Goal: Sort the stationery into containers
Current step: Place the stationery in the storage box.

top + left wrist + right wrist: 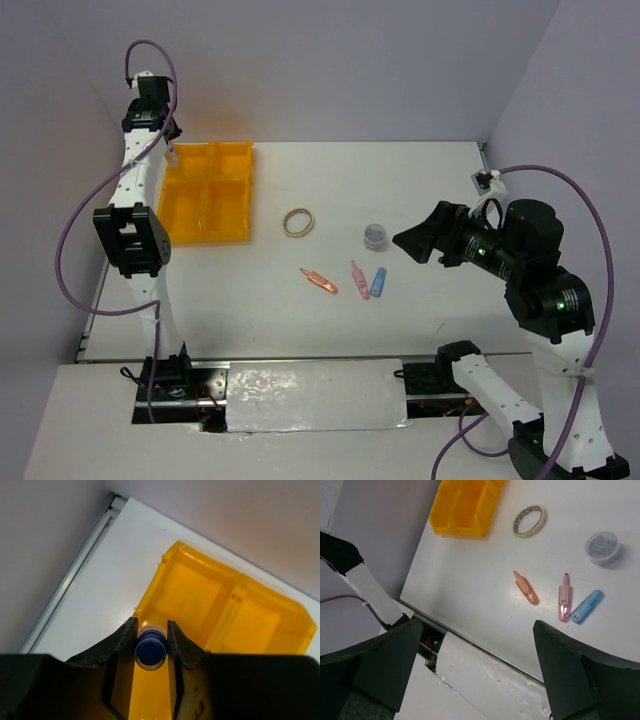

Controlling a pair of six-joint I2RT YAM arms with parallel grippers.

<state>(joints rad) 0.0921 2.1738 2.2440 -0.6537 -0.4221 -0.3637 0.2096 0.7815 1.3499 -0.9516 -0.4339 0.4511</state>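
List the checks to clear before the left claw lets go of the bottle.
1. Left claw shut on the bottle: ok.
2. Bottle above the tray: ok, though close to its corner wall.
3. Compartment beneath free of other items: ok, as far as it shows.
4. Drop height above the tray floor: cannot tell.
5. Right claw open and well away from the tray: ok.
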